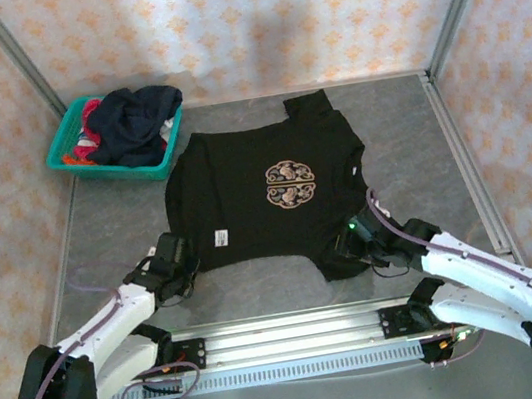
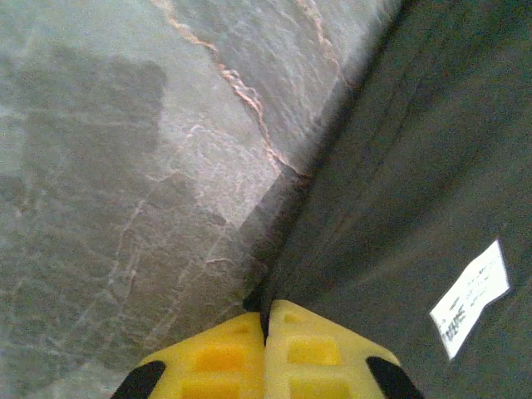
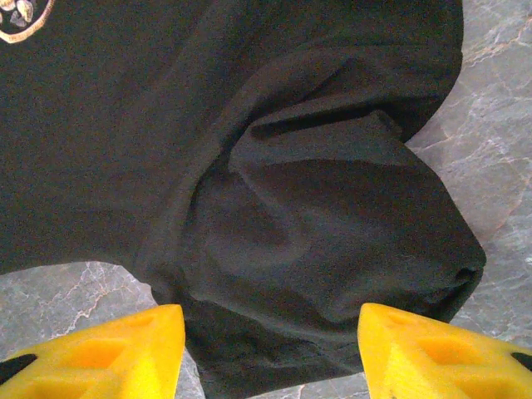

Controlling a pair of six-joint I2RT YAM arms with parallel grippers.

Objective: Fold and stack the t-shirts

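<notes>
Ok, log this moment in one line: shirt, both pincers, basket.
black t-shirt: flat, emblem up | left pincer: shut on its edge | right pincer: open over bunched sleeve | teal basket: holds other clothes

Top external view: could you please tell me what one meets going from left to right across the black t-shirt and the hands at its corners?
On the black t-shirt: left hand → white tag → tan emblem → right hand.
</notes>
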